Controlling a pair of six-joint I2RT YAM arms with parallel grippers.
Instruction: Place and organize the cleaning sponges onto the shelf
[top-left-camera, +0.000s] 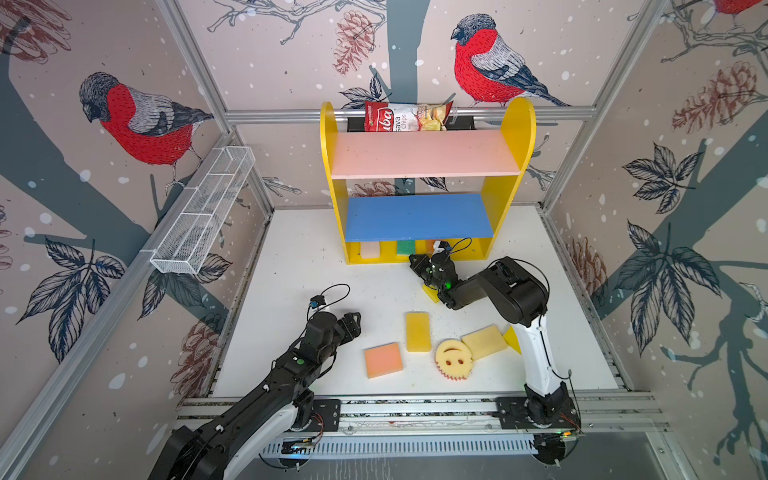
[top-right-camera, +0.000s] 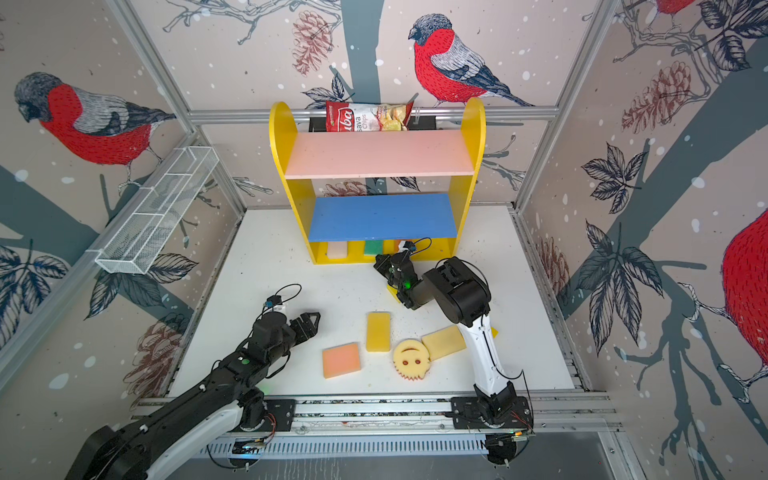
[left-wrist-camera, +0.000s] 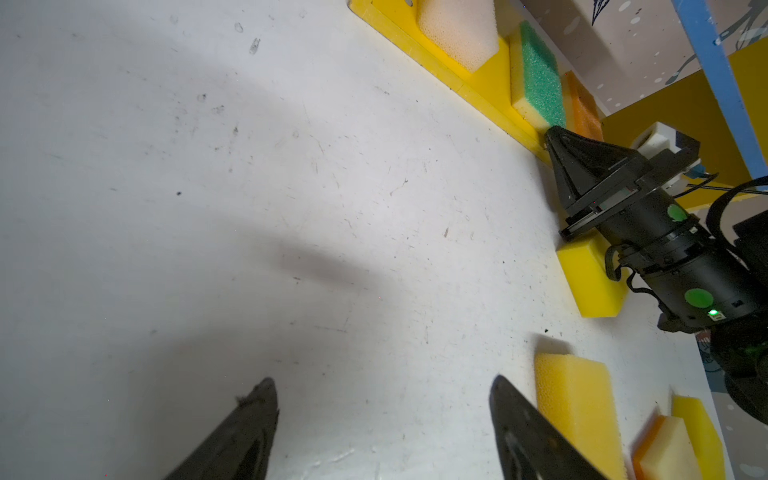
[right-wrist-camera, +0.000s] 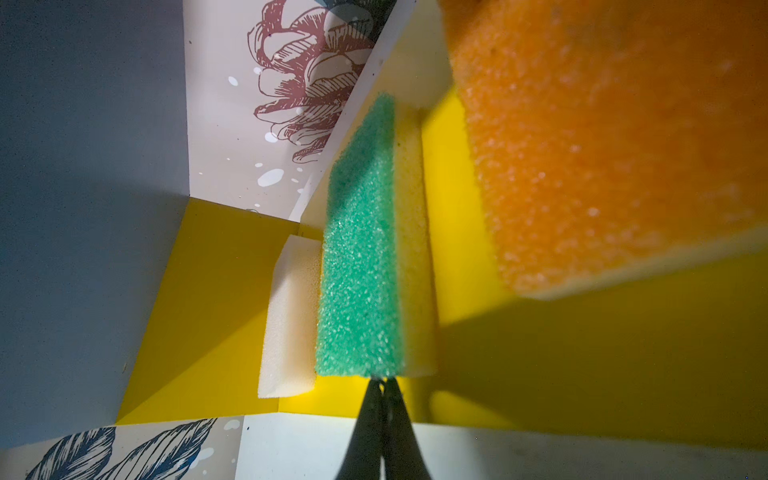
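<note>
So the shelf (top-left-camera: 517, 137) stands at the back of the tabletop (top-left-camera: 299, 291). Its bottom level, the yellow base under the blue board (top-left-camera: 417, 217), holds three sponges standing on edge in a row. There's a cream sponge (top-left-camera: 370, 249) on the left, a green sponge (top-left-camera: 405, 247) in the middle and an orange sponge (top-left-camera: 430, 245) just beside it on the right. In the right wrist view the green one (green scrub face, yellow foam behind it) hides part of the cream one. The pink board (top-left-camera: 424, 153) sits above, and a chips bag (top-left-camera: 407, 116) pokes up behind it.

The right hand (top-left-camera: 414, 261) is at the front lip of the base, fingers pressed together with nothing between them. Its tip is right at the near end of the green sponge, but I can't tell if it's touching. That arm hangs over a yellow sponge (top-left-camera: 431, 294) and covers most of it.

The left hand (top-left-camera: 355, 324) hovers over the tabletop, well apart from the shelf, fingers spread and holding nothing.

Loose on the tabletop between the arms:
- a long yellow sponge (top-left-camera: 418, 331) with a peach sponge (top-left-camera: 383, 359) just beside it
- the smiley sponge (top-left-camera: 453, 358) butted up against a pale yellow sponge (top-left-camera: 484, 340)
- one more yellow corner (top-left-camera: 512, 338) peeking out from behind the right arm's white link

A white wire rack (top-left-camera: 203, 212) hangs on the left wall.
</note>
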